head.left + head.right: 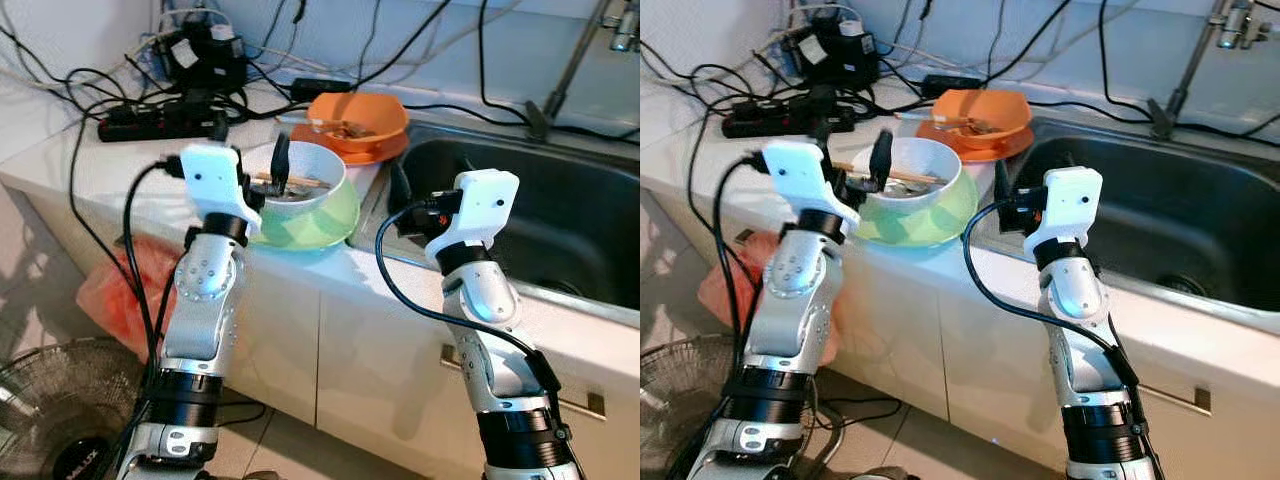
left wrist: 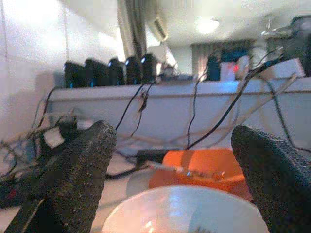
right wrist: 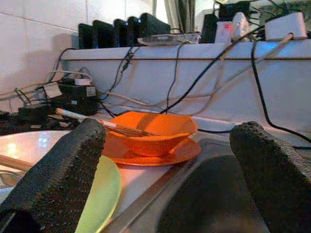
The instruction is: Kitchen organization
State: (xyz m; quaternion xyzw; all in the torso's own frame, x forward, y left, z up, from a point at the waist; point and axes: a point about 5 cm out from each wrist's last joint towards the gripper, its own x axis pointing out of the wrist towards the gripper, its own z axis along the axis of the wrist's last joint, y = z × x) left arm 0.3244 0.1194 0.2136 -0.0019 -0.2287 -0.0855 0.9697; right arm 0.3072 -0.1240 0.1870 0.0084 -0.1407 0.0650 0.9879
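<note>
Far left of table (image 1: 60, 160): power strip (image 1: 160, 122) plus cable tangle. Left tool (image 1: 262, 172) wide open, hovering at near rim of white bowl (image 1: 318, 172); bowl holds 2 chopsticks (image 1: 295, 181) and sits on green plate (image 1: 335, 225). Behind it: orange bowl (image 1: 365, 112) on orange plate (image 1: 345, 148). Right tool (image 3: 170, 160) wide open over sink (image 1: 560, 215) left edge. White bowl likely ceramic: stiff, slick, breakable, loose sticks may roll. Suggest pinching near rim, keep level.
</note>
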